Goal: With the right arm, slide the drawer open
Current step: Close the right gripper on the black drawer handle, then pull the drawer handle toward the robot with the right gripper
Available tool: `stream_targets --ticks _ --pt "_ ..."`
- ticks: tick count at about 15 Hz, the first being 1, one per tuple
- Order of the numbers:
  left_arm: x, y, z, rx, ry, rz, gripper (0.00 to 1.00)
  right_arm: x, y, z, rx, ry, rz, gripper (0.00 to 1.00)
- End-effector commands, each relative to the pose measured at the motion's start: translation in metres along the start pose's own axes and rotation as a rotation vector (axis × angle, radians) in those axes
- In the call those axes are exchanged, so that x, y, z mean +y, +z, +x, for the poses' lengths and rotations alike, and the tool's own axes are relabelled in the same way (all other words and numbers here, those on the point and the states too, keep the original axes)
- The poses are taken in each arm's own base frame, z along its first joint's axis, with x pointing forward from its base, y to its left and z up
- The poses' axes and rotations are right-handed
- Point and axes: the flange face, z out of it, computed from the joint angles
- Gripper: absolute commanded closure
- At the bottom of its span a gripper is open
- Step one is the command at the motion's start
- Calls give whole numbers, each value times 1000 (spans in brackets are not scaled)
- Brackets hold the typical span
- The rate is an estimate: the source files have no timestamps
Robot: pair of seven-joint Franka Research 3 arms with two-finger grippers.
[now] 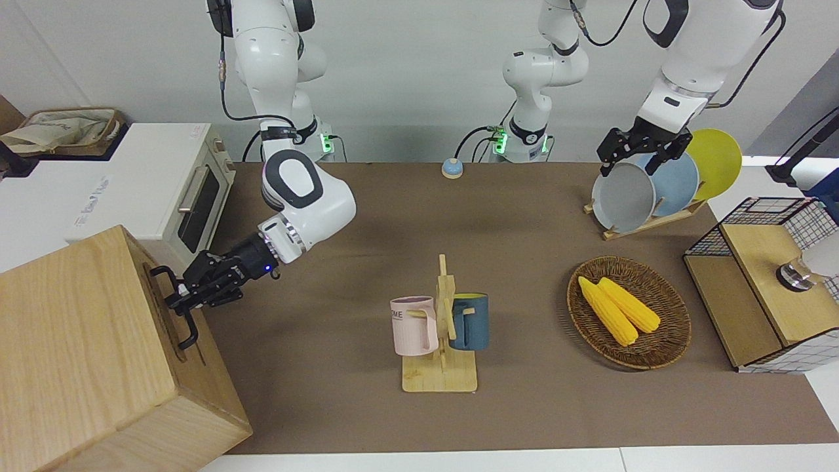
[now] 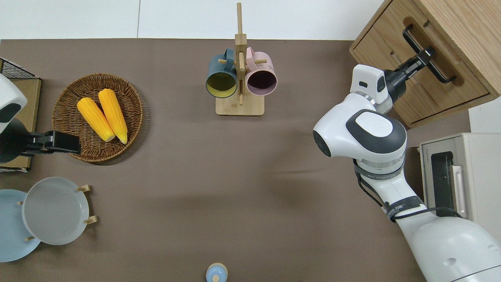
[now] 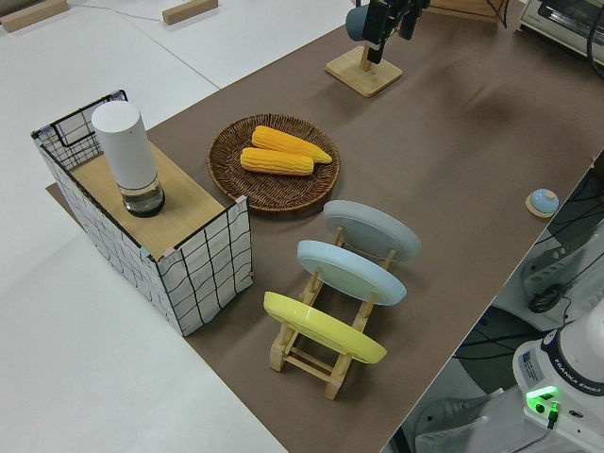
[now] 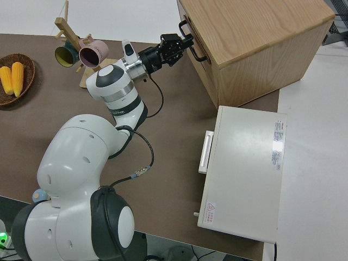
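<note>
The drawer [image 2: 450, 92] is the upper one in the front of a large pale wooden box [image 1: 78, 341] at the right arm's end of the table. It looks flush with the box. A black bar handle [image 2: 442, 72] crosses its front. My right gripper [image 2: 426, 53] reaches in level from the table side and is shut on that handle near its middle; the front view shows the gripper [image 1: 180, 293] and the free end of the handle [image 1: 188, 331], the right side view the same gripper [image 4: 185, 46]. My left arm is parked, its gripper [image 1: 639, 157] open.
A white toaster oven [image 1: 164, 190] stands next to the box, nearer to the robots. A mug stand [image 1: 440, 328] with a pink and a blue mug is mid-table. A wicker basket [image 1: 668, 347] holds corn, with a plate rack [image 1: 629, 196] and a wire-mesh box [image 1: 767, 282] at the left arm's end.
</note>
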Motion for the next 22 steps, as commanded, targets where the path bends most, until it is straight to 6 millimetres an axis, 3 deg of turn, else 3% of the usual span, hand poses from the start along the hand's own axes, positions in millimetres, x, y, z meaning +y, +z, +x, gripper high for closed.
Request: stream_targets --ticks 1,3,9,22 --pt "-1 -4 -3 4 6 13 5 3 1 3 3 33 -4 848" --pt "-1 -4 -3 4 8 13 2 4 0 3 1 35 -5 906" --pt "0 -5 -3 4 8 13 2 5 -10 4 -39 54 10 940" --pt "0 -5 -3 5 8 13 2 9 -86 25 -121 88 46 978"
